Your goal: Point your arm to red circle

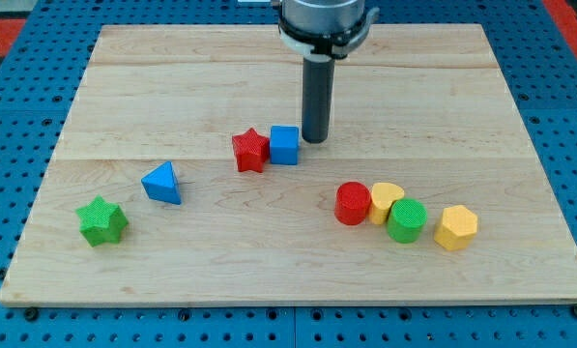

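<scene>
Red circle (352,204) lies lower right in the frame from my tip (315,141), a bare rod seemingly just beside the blue cube (284,145).

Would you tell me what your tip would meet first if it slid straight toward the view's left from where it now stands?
Most likely the blue cube, which sits just left of my tip; the red star lies right behind it.
</scene>
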Robot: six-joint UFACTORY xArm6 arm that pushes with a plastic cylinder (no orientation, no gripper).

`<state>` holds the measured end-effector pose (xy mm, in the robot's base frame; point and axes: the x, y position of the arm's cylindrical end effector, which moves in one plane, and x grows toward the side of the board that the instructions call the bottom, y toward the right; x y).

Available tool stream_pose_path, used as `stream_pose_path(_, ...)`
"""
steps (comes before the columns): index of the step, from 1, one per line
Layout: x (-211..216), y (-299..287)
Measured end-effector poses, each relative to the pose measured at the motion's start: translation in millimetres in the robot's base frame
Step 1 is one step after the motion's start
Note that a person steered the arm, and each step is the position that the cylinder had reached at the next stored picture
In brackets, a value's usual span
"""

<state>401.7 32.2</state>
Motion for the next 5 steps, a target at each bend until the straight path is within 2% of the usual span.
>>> stream_pose_path(1,31,54)
stream_pose_path(2,57,72)
stream_pose_path(4,59,61)
stream_pose_path(5,69,21)
